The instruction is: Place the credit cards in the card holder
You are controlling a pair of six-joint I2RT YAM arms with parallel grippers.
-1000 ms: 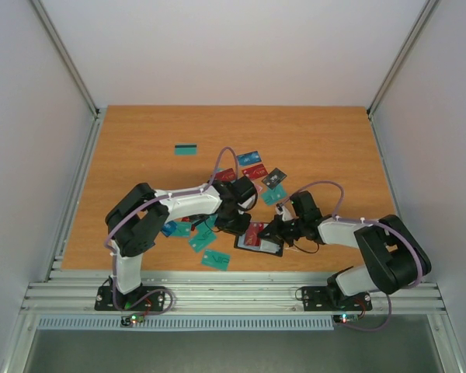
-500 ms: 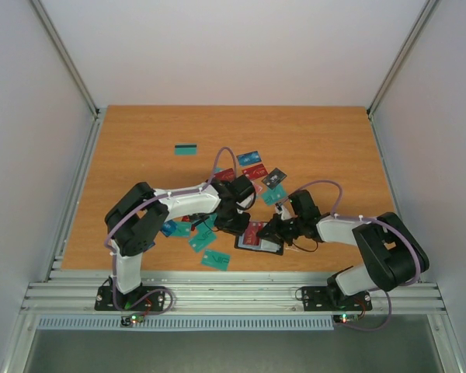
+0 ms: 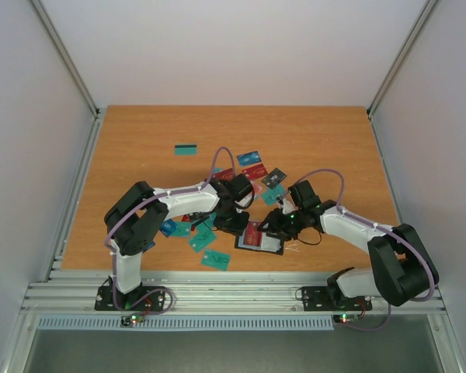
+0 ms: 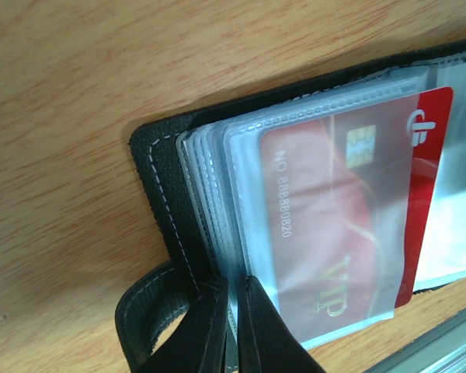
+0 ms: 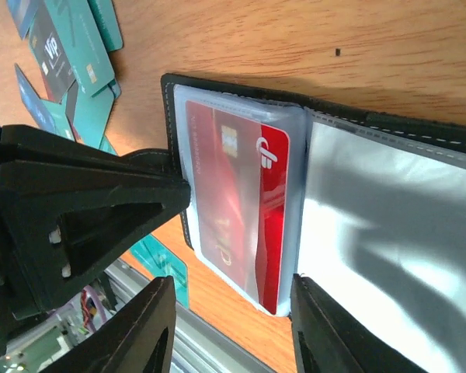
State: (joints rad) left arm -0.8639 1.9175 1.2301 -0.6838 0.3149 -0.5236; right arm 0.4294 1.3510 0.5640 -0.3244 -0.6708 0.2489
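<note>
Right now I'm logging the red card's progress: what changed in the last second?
The right gripper opened over the red card sleeved in the card holder, and its elbow swung right. The left gripper stayed shut on the holder's sleeves; loose cards stayed put.

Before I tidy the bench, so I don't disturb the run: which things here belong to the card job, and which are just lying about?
Job: card holder, pinched by the left gripper; red card in its clear sleeve; loose cards; open right gripper.
Not the job: wooden table; metal rail.
</note>
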